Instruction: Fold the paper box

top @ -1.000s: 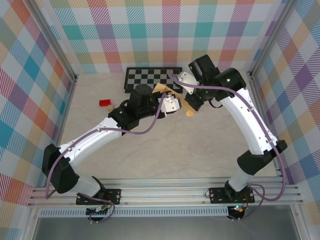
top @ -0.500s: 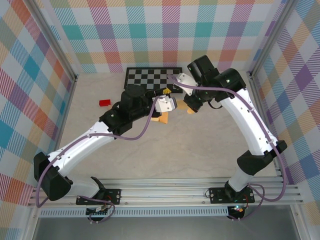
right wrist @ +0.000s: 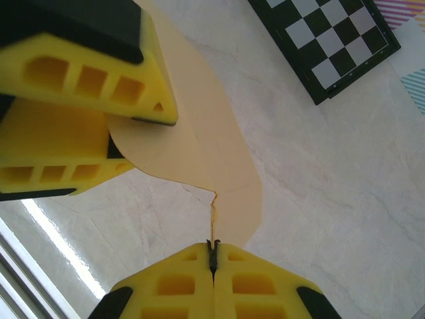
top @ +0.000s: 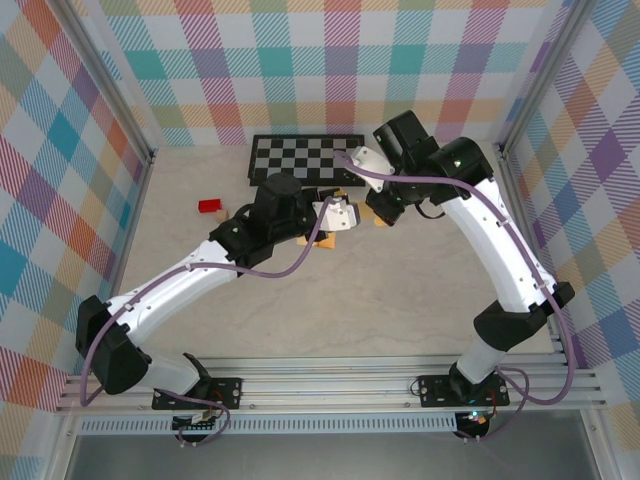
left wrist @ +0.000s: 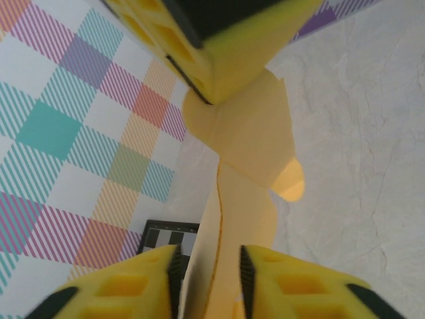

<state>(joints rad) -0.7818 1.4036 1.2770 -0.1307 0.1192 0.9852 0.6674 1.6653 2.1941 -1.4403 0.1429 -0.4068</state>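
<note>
The paper box [right wrist: 199, 146] is a tan die-cut sheet held above the table between both grippers. My right gripper [right wrist: 212, 249] is shut on one edge of the sheet, where a fold line ends. In the left wrist view my left gripper [left wrist: 209, 279] has its pads closing around a folded part of the paper box [left wrist: 252, 139], not yet pressed on it. One of the right gripper's yellow fingers [left wrist: 226, 40] meets the sheet at the top of that view. From above, the left gripper [top: 335, 213] and right gripper [top: 378, 205] sit close together, with a bit of the paper box [top: 303, 239] showing below the left one.
A black-and-white checkerboard [top: 305, 157] lies at the back of the table, just behind the grippers. A small red block [top: 210, 206] sits to the left. Plaid walls and metal posts close in the sides and the back.
The left gripper's jaws have narrowed round the folded paper, and its wrist has shifted a little. The right gripper has kept its hold and barely moved.
</note>
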